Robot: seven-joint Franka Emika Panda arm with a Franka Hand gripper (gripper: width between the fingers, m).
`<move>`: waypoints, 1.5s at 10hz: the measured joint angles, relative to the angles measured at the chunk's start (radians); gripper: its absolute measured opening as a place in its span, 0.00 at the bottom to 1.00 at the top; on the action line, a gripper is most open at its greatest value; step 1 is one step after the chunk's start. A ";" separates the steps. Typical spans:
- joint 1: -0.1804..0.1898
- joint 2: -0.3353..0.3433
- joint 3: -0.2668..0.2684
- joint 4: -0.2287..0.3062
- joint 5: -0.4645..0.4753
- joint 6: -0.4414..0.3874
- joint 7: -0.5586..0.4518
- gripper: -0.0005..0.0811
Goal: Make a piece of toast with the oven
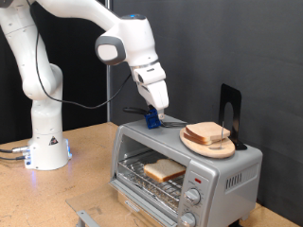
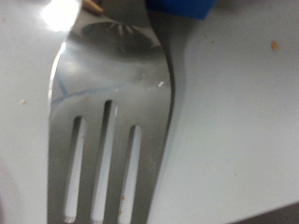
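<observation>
One slice of toast (image 1: 163, 170) lies on the wire rack inside the silver oven (image 1: 237, 170), seen through its front. My gripper (image 1: 151, 113) is low over the oven's top, at the exterior view's left end. Its fingers reach the blue handle (image 1: 151, 120) of a metal slotted spatula (image 2: 107, 121) that lies flat on the oven top. The wrist view is filled by the spatula's blade, with the blue handle (image 2: 182, 7) at the frame's edge. My fingers do not show there.
A wooden plate (image 1: 197, 145) with stacked bread slices (image 1: 208, 133) sits on the oven top to the exterior view's right. A black stand (image 1: 230, 112) rises behind it. Two knobs (image 1: 193, 198) are on the oven front. The arm's base (image 1: 45, 142) stands at the left.
</observation>
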 joint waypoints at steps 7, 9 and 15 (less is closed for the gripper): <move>-0.025 0.135 -0.076 -0.011 0.009 -0.031 -0.137 1.00; -0.056 0.198 -0.113 -0.023 0.008 -0.070 -0.199 1.00; -0.174 0.349 -0.176 -0.048 -0.013 -0.173 -0.344 1.00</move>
